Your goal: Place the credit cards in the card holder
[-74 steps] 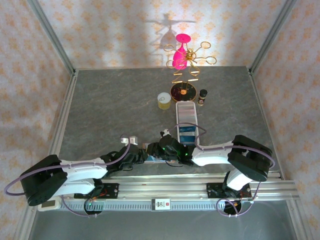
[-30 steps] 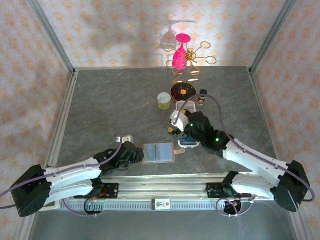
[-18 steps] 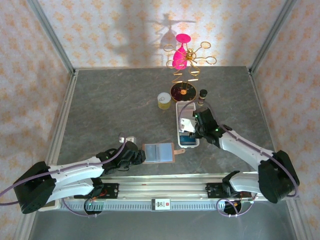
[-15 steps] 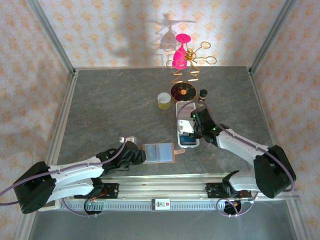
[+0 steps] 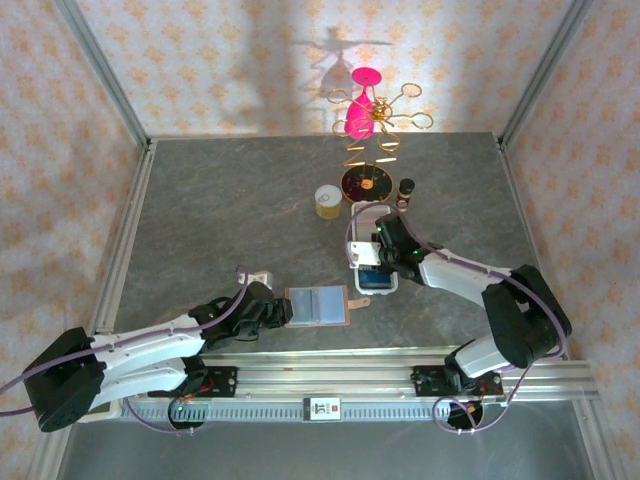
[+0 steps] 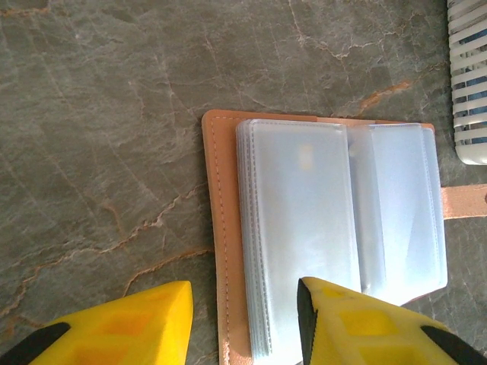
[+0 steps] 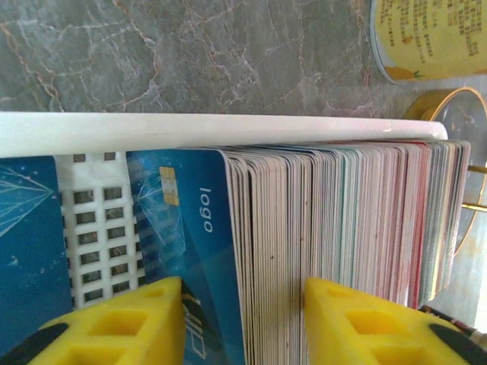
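"What sort of place is this, a home?"

"No, it's a robot test cell in a lab. A left arm and a right arm are bolted to a metal rail at the near edge of a grey stone-look table."

"But the walls look flowery."

"Those are wallpapered panels set between bare metal posts, and they box the table in. A ruler strip runs below the rail."
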You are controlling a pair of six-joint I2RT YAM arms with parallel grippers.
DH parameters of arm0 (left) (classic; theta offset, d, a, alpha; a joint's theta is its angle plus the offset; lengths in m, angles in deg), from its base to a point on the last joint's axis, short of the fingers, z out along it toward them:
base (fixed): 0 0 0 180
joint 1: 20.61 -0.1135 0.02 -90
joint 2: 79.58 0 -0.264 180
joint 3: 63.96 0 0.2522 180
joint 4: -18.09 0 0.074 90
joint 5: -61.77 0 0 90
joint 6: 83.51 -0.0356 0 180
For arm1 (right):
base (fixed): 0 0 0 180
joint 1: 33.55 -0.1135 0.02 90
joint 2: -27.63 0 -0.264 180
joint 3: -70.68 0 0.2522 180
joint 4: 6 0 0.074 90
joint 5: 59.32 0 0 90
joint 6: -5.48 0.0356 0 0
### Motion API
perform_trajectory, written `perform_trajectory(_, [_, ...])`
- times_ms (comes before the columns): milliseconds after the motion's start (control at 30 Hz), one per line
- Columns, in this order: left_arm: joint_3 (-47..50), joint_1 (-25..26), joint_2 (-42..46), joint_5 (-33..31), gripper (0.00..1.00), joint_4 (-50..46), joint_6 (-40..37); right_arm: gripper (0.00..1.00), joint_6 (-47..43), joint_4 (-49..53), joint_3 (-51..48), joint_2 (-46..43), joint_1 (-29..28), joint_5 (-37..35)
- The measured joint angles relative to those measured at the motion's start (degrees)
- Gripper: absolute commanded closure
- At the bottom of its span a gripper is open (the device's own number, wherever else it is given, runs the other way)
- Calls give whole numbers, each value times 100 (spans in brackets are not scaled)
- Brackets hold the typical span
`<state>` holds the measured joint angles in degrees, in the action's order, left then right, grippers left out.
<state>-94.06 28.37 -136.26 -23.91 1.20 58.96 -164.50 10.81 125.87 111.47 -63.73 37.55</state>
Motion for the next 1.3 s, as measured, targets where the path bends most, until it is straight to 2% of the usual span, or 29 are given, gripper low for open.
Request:
perform_trajectory(367, [33, 0, -9, 129, 60, 107, 11, 70, -66, 142, 4, -188, -2, 0])
perform_trajectory(600, [81, 0, -20, 151, 60, 166, 13, 80, -79, 243, 4, -358, -2, 0])
perform_trajectory(733, [81, -2, -79, 175, 60, 177, 13, 89, -52, 361, 4, -448, -4, 20])
perform_trajectory(1067, [66, 0, -151, 166, 42, 212, -11, 97, 361, 1119, 26, -1069, -142, 393])
perform_trajectory(1167, [-2, 0, -262, 136, 37, 201, -37, 100, 754, 1379, 85, -1390, -282, 662])
perform_trajectory(1300, [-190, 0, -474, 98, 34, 129, -87, 100, 1784, 1561, 96, -2022, -494, 1185])
